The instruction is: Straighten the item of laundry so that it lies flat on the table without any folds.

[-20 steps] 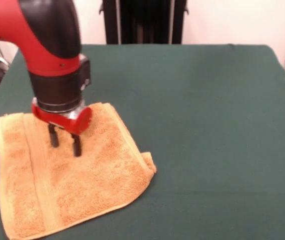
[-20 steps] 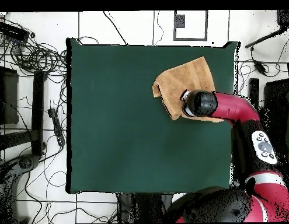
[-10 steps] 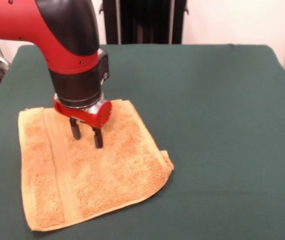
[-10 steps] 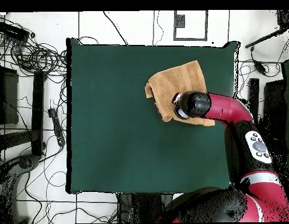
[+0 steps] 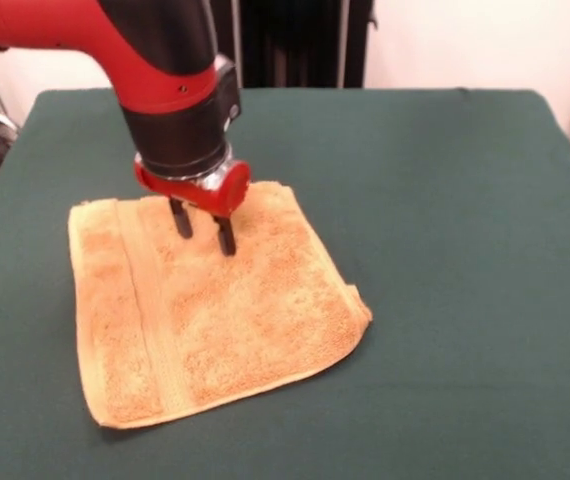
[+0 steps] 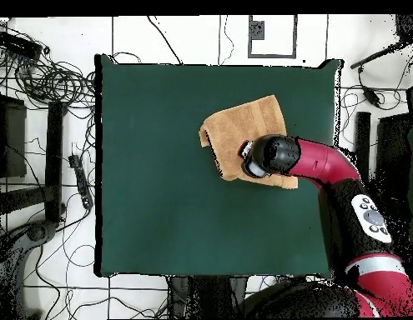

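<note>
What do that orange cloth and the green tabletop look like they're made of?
The orange-tan towel looks like terry cloth: a nubby, looped, matte pile, with a flatter woven band running near one edge. The table seems covered in plain dark green fabric, smooth and dull with no shine; what lies beneath the covering cannot be seen.

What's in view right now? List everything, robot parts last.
towel: one, orange-tan, on the table's left part in the front view, spread nearly flat, its right corner slightly bunched
table: one, dark green cloth cover, fills most of the front view
cables: many, black, on the floor beside the table in the overhead view
arm: one, red and black, coming down over the towel
gripper: one, black fingers apart, tips pressed on the towel's far part
</note>
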